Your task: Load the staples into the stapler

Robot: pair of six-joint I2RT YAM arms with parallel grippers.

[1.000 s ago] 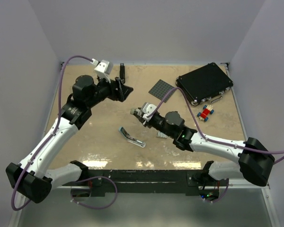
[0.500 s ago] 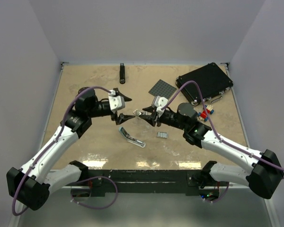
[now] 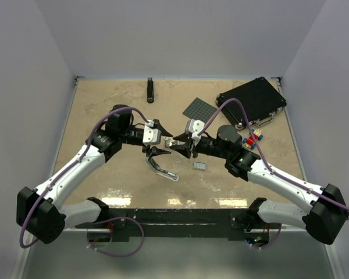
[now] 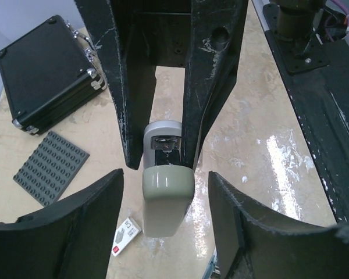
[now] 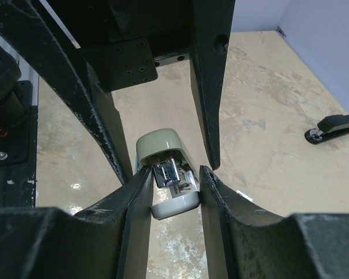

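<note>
Stapler: the stapler [image 4: 166,200] is held above mid-table, pinched across its sides by our right gripper [image 5: 173,174].
Left gripper: our left gripper [image 4: 166,177] is spread wide astride the stapler's free end, clear of it on both sides.
Staples: the white box [image 4: 126,235] and the grey-blue tray [image 3: 199,166] lie on the table [image 3: 104,110].
Progress: we judge nothing is loaded yet; all the feeding remains.

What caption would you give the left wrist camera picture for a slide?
Open left gripper faces the grey-green stapler clamped in the right gripper, a small white staples box lying on the table.
</note>
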